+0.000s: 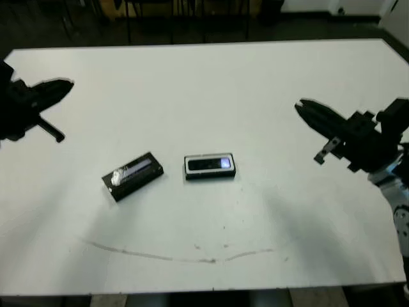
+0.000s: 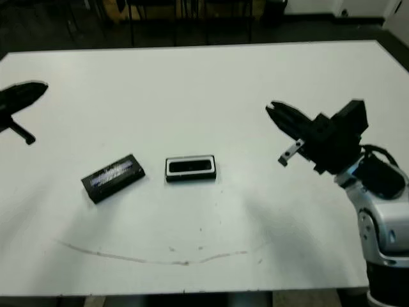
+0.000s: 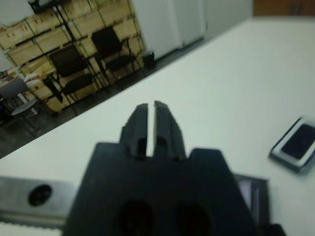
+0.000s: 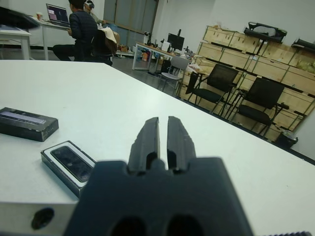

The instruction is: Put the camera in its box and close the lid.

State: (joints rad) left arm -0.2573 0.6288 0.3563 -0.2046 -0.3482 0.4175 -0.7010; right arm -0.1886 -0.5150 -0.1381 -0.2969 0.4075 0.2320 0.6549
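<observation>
The box, black outside with a white rim, lies at the table's centre. The camera, a slim black bar with a small bluish glow, rests inside it. Just left of the box, the lid, a flat black slab with a glossy grey strip, lies at an angle on the table. My left gripper hovers far to the left, shut and holding nothing. My right gripper hovers to the right of the box, shut and holding nothing. The right wrist view shows the box and the lid beyond my fingers.
The white table has a faint curved scuff line near its front edge. Chairs and stacked crates stand beyond the table. A person sits at a far desk.
</observation>
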